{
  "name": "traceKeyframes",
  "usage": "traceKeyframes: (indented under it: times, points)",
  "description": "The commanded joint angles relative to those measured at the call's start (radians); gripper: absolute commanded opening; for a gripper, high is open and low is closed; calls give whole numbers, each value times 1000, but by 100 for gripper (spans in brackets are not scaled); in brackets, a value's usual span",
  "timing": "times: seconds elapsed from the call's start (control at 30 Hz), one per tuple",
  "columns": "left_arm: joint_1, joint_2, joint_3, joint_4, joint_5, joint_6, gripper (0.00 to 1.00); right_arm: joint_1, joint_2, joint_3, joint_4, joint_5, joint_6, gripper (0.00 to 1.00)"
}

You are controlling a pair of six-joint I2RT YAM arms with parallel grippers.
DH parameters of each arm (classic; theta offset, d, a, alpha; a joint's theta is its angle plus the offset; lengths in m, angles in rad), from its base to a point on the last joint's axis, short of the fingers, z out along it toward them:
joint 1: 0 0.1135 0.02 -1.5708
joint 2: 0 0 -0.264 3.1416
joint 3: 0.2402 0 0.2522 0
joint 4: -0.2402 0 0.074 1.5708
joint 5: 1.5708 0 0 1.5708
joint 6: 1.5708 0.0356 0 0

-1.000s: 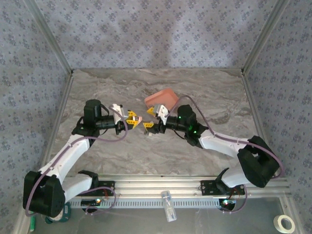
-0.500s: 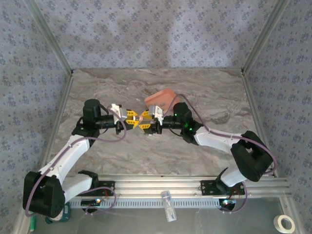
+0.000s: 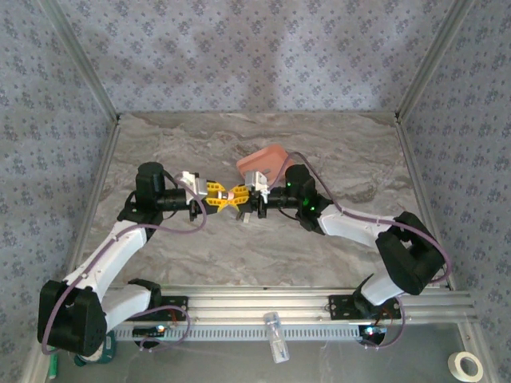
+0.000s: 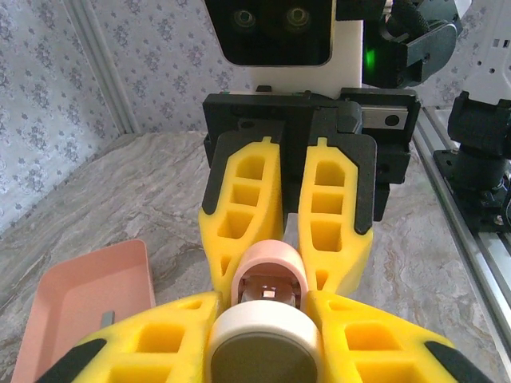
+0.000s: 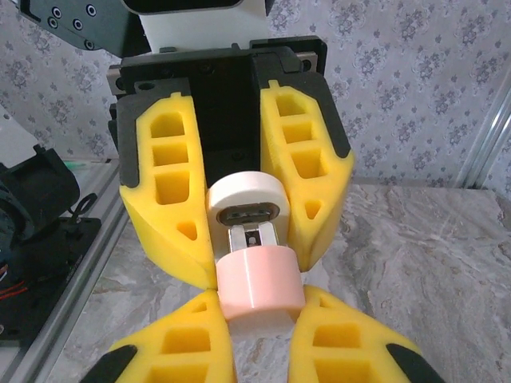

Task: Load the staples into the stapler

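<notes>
Two hands: the left hand (image 4: 263,327) and the right hand (image 5: 259,307) meet tip to tip above the middle of the grey marbled tabletop (image 3: 335,159), with their yellow foam fingers (image 4: 243,199) facing each other
Stapler: the small pale pink and white stapler (image 5: 249,231) lies about level between the two hands, with one end in each; it seems to be off the tabletop
Left hand: pinching the round white end of the stapler, with one finger touching it on each side
Right hand: pressed together on the round pink end of the stapler, which sits between its two fingertips
Middle of the stapler: a short metal part shows between the white end and the pink end; what is inside it is too small to tell
Tray: a shallow salmon-pink plastic tray (image 3: 263,157) rests on the tabletop just behind the right wrist, toward the back wall, apart from the stapler
Staples: one tiny dark-grey strip (image 4: 108,317) lies on the floor of the tray; it looks like the staples
Arms: both are white with black joints and reach inward from the near edge, elbows pointing outward
Near edge: a small clear bottle (image 3: 275,335) lies on the metal rail between the two arm bases, and a roll of white tape (image 3: 467,365) lies in the right corner
</notes>
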Motion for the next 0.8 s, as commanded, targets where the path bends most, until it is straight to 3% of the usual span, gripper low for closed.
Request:
traceKeyframes:
  times: [0.0,0.1,0.23,0.4,0.5,0.57,0.67,0.77]
  points:
    - [-6,-9,36,-33,24,18,40,1,-15,14,-12,12,-32,11]
    - [-6,-24,50,-111,2,75,47,-1,-49,14,-136,49,-103,11]
    - [-6,-17,95,-280,-10,194,47,8,-91,51,-365,97,-228,11]
    - [-12,0,103,-307,3,213,46,13,-119,71,-474,122,-293,11]
    - [-13,9,107,-322,-7,221,38,12,-126,64,-473,132,-291,11]
    - [-13,12,103,-319,-44,203,38,13,-126,62,-484,144,-283,16]
    - [-14,5,96,-341,-118,182,49,16,-125,56,-485,187,-222,27]
    - [-14,-19,76,-307,-206,59,51,23,-112,71,-485,263,-70,33]
